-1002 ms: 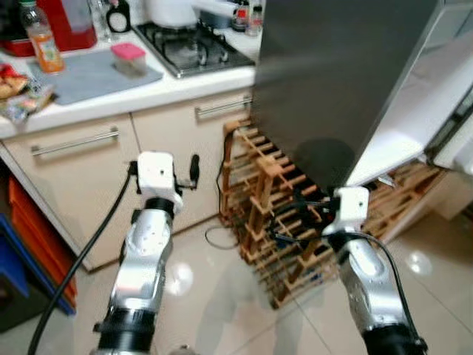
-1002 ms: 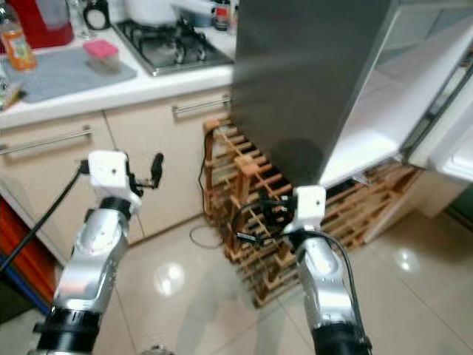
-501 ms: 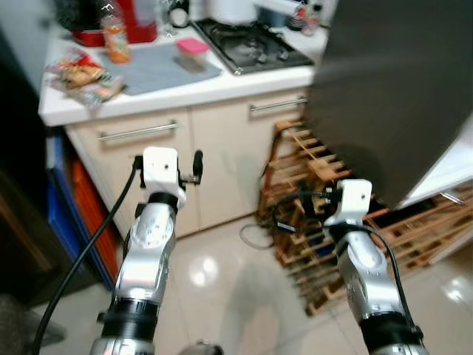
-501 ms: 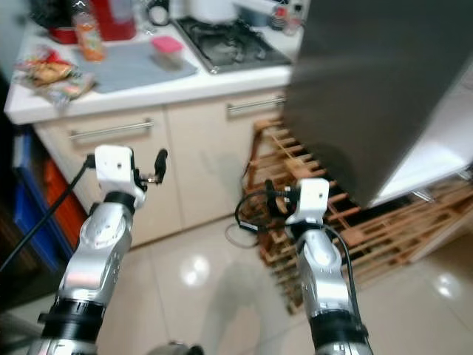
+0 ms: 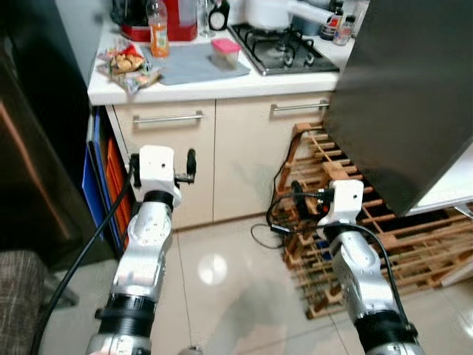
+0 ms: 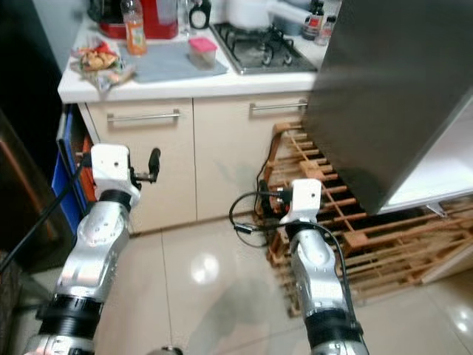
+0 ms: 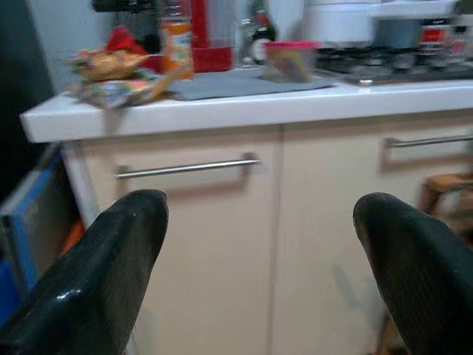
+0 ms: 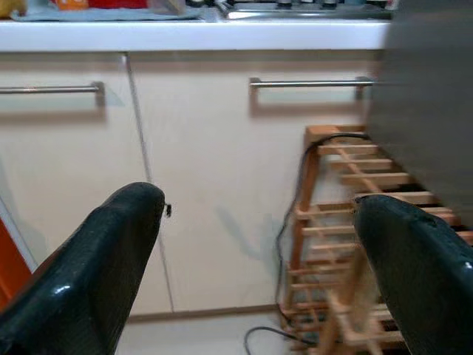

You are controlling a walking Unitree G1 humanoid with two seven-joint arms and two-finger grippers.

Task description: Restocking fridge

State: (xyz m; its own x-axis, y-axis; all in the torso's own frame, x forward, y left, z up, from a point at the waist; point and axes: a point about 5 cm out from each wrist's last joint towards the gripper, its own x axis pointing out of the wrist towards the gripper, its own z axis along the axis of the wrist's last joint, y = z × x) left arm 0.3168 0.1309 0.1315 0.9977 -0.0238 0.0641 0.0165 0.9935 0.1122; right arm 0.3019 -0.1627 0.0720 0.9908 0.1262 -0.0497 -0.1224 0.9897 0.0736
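Left gripper (image 7: 259,274) and right gripper (image 8: 259,274): fingers spread wide, nothing held, both facing cabinet fronts. Orange drink bottle (image 5: 156,28) upright on table (image 5: 222,85); grey fridge door (image 5: 414,96) to the right

One orange bottle (image 5: 156,28), one pink-lidded container (image 5: 225,53), two drawer handles (image 5: 168,117) and one wooden rack (image 5: 347,222)

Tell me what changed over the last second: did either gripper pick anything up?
No. The head camera swung to the robot's left, so the counter with the orange bottle and snack bags now sits centred, and the fridge door has slid to the right edge. The left gripper and right gripper stay open and empty.
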